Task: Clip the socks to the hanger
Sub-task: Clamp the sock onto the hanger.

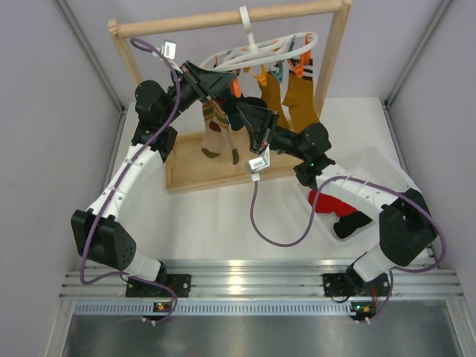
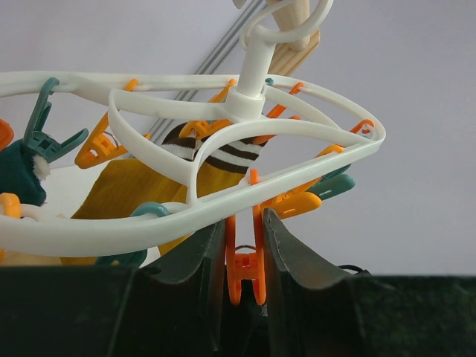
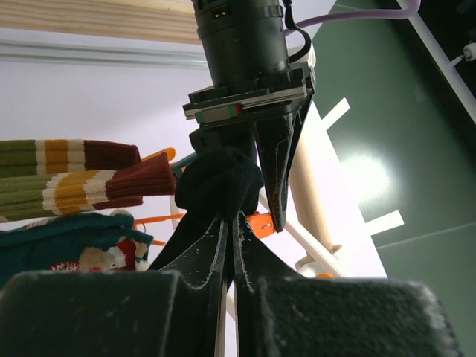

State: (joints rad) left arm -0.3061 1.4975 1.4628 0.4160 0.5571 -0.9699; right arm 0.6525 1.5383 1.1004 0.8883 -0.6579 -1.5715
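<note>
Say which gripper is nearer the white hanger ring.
Left. The left gripper pinches an orange clip under the hanger ring; the right gripper holds a black sock below.

No readable text, number or brand anywhere. One white tag (image 1: 168, 50) sits on a purple cable left of the hanger (image 1: 262, 52), and a second tag (image 1: 257, 164) sits below it. Both are too small to read.

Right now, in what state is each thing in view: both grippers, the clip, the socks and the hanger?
left gripper: shut on the orange clip.
right gripper: shut on a black sock, raised beside that clip.
hanger: hooked over the wooden rack.
mustard socks: hanging from the hanger.
striped socks: hanging from the hanger.
red sock: lying in the clear bin, unclipped.
</note>
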